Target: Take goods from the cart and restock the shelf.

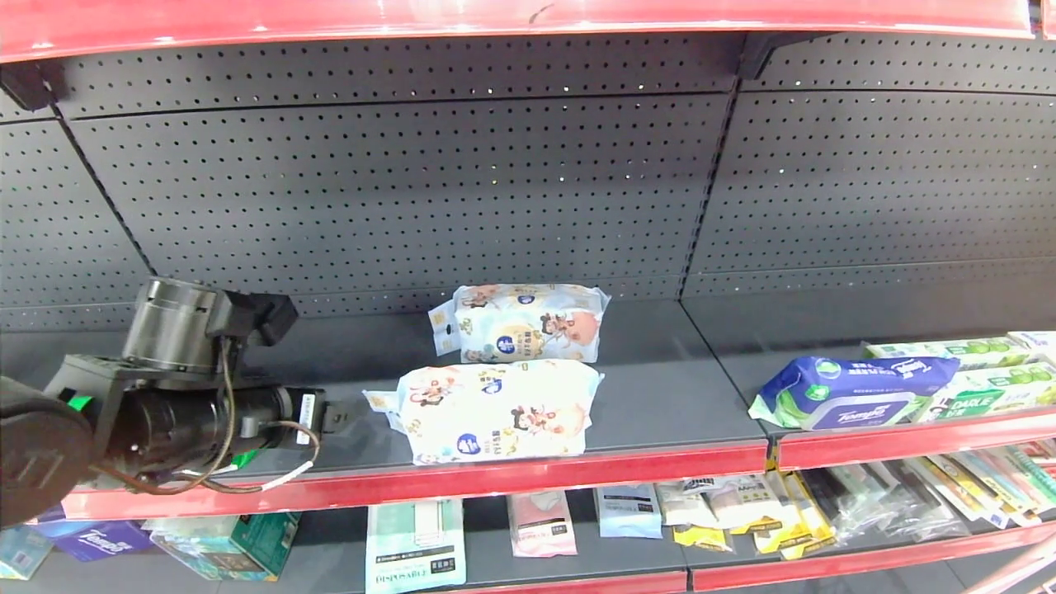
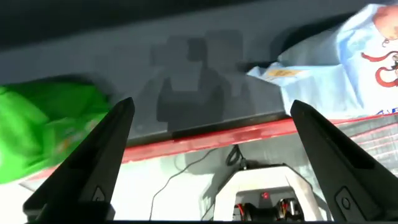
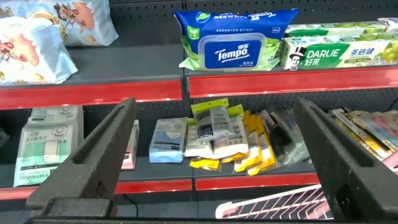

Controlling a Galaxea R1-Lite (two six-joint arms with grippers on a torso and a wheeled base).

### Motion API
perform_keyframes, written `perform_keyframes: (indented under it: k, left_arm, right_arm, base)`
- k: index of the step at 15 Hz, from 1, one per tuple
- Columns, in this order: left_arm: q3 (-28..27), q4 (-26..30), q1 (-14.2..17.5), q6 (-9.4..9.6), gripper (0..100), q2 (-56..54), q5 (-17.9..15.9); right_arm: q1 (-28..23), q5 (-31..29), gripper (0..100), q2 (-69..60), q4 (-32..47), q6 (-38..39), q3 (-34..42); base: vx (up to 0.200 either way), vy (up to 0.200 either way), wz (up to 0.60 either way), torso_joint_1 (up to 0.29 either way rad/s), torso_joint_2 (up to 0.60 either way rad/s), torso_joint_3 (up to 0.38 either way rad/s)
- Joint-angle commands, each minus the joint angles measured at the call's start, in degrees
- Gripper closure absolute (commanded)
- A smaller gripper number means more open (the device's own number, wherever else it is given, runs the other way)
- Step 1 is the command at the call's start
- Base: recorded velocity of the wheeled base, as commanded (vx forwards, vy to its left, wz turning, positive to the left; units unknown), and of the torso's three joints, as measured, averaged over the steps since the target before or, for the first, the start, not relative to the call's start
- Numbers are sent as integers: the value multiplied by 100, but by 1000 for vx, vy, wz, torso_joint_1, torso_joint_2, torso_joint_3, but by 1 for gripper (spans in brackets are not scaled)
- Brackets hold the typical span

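Your front cartoon pack (image 1: 493,410) lies at the shelf (image 1: 660,388) edge, with a second cartoon pack (image 1: 524,322) just behind it. To that front pack's left, your left gripper (image 2: 211,106) is spread and empty. Your right gripper (image 3: 214,102) is spread too, holding nothing.

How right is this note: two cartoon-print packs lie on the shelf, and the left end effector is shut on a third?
One error: the left end effector is open and empty, as the left wrist view shows. The front pack and rear pack, both cartoon-print, do lie on the shelf.
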Motion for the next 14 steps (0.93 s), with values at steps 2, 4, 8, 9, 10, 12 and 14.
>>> perform_keyframes:
  k: [2, 4, 8, 9, 10, 12, 14]
  left_arm:
    - [-62, -221, -319, 10, 0, 508, 32]
    - [-159, -265, -345, 10, 0, 675, 32]
    - [-370, -256, -354, 10, 0, 763, 32]
    - [-387, -256, -354, 10, 0, 771, 23]
    - [-387, -256, -354, 10, 0, 771, 23]
    - [-467, -256, -354, 10, 0, 833, -3]
    - [-537, -256, -354, 10, 0, 894, -21]
  right_arm:
    - [1, 2, 0, 7, -1, 4, 0]
    - [1, 2, 0, 7, -1, 4, 0]
    - [1, 2, 0, 7, -1, -4, 0]
    - [1, 2, 0, 7, -1, 4, 0]
    - [1, 11, 0, 7, -1, 4, 0]
    - [1, 2, 0, 7, -1, -4, 0]
    - [1, 2, 0, 7, -1, 4, 0]
  base:
    - [0, 0, 0, 0, 0, 0]
    - [0, 0, 0, 0, 0, 0]
    - [0, 0, 0, 0, 0, 0]
    - [0, 0, 0, 0, 0, 0]
    - [0, 0, 0, 0, 0, 0]
    - [0, 0, 0, 0, 0, 0]
    - [0, 0, 0, 0, 0, 0]
